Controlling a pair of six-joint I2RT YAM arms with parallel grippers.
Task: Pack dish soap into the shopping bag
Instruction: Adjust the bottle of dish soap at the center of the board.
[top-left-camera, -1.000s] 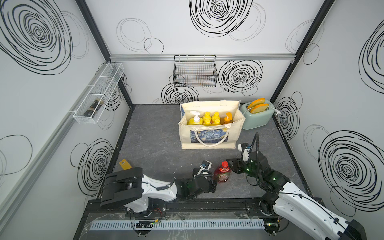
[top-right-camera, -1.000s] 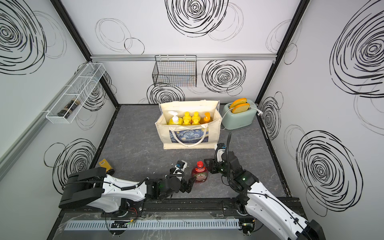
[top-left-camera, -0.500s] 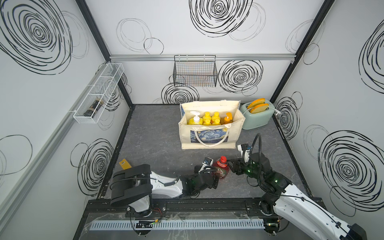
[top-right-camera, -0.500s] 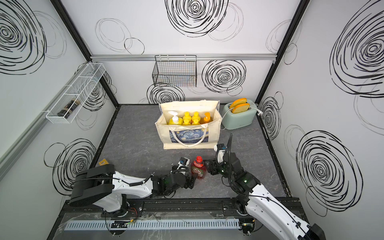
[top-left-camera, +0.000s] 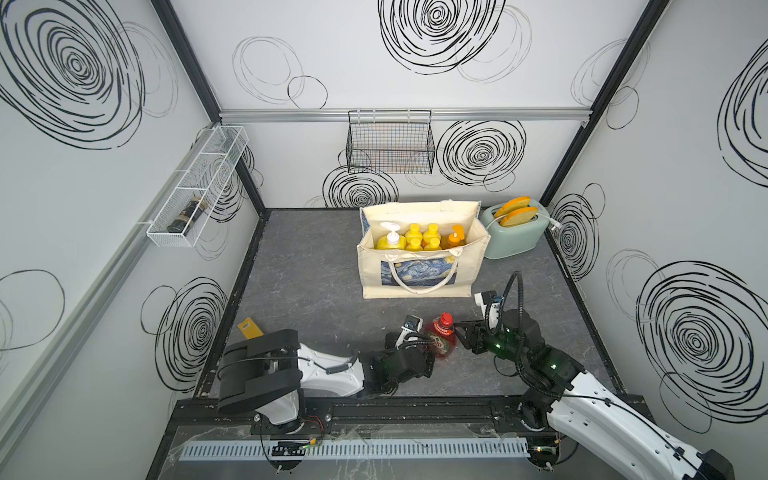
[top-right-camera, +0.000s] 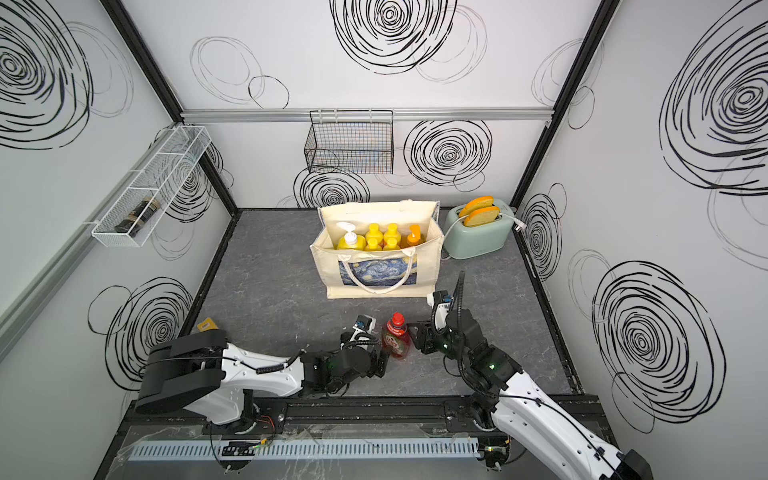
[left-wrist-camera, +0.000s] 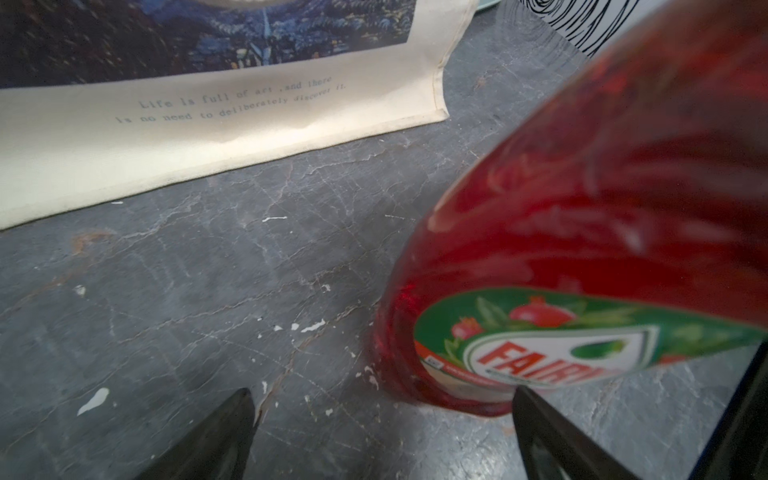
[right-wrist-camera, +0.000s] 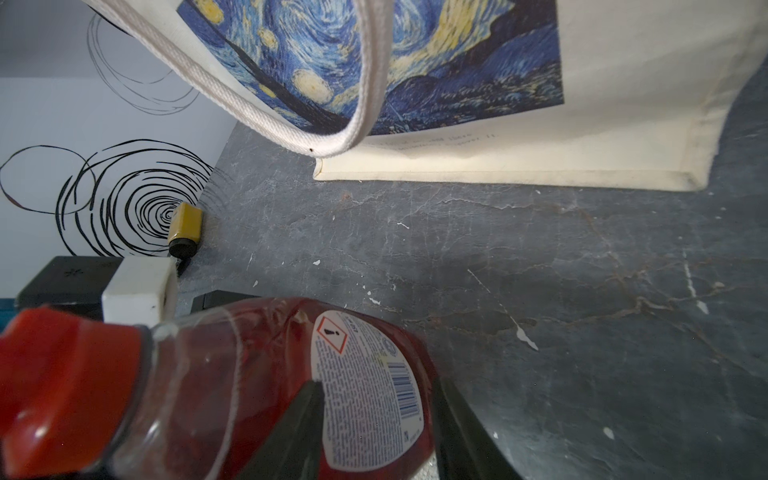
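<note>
One bottle, the red Fairy bottle (top-left-camera: 443, 340), is sitting at the near middle of the desk (top-left-camera: 316, 270), base seemingly touching it, with my right gripper (right-wrist-camera: 378, 386) part open beside its body and my left gripper (left-wrist-camera: 380, 390) hanging wide apart just left of it. I am judging that slick, rounded plastic could be slipping as I lift, or catching the shopping bag (top-left-camera: 419, 286)'s near rim or drooping handle (right-wrist-camera: 332, 143). Six bottles are standing inside that bag, farther back: a yellow white-pump bottle (top-left-camera: 390, 243) at left, four small yellow ones (top-left-camera: 413, 230), an orange pump bottle (top-left-camera: 455, 239) at right.
</note>
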